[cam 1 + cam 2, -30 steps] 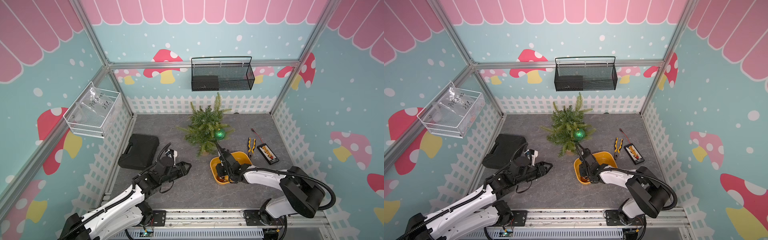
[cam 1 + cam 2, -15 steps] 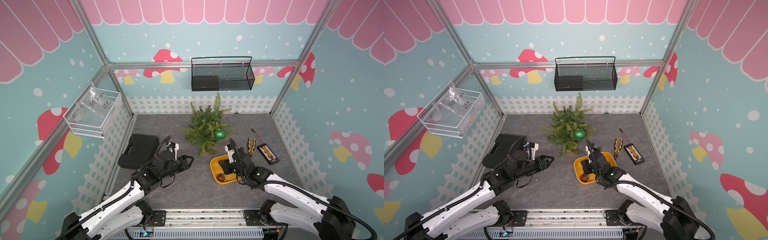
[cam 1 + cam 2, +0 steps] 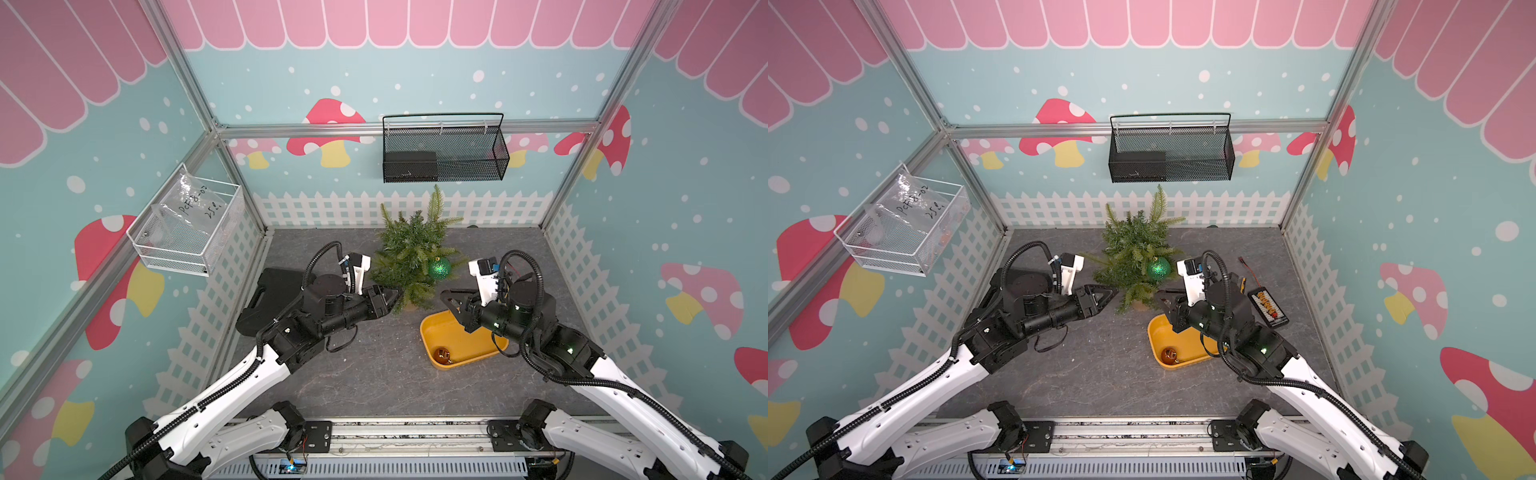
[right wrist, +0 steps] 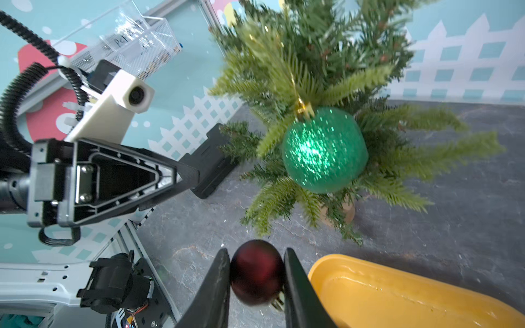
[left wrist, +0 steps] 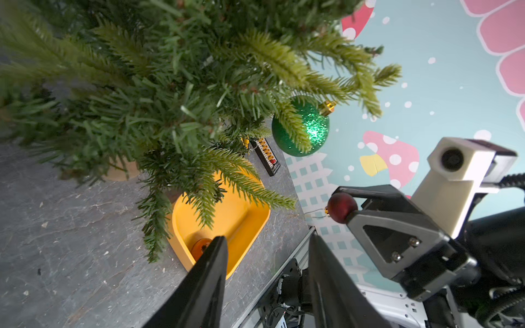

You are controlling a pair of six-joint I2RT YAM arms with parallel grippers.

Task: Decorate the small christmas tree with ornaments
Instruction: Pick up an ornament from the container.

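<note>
In both top views the tree [image 3: 411, 253] is seen upright at the middle of the frame, towards the back of the counter [image 3: 374, 382]. A green bauble [image 3: 439, 268] is hung on its right side, among the lower branches.

The red bauble [image 4: 257, 272] is gripped between the right jaws, which are closed on it. It is held off the counter, just right of the tree's base and near the upper end of the yellow tray [image 3: 457, 336]. In the left wrist view a thin string is seen trailing from its cap. The copper bauble [image 3: 441, 354] is seen lying in the lower left corner of the tray.

The left jaws are held apart with nothing between them. They are pointed at the tree's lower left branches. Whether the tips touch the needles cannot be told.

A black case [image 3: 270, 299] is laid at the left of the counter, partly hidden by the left arm.
</note>
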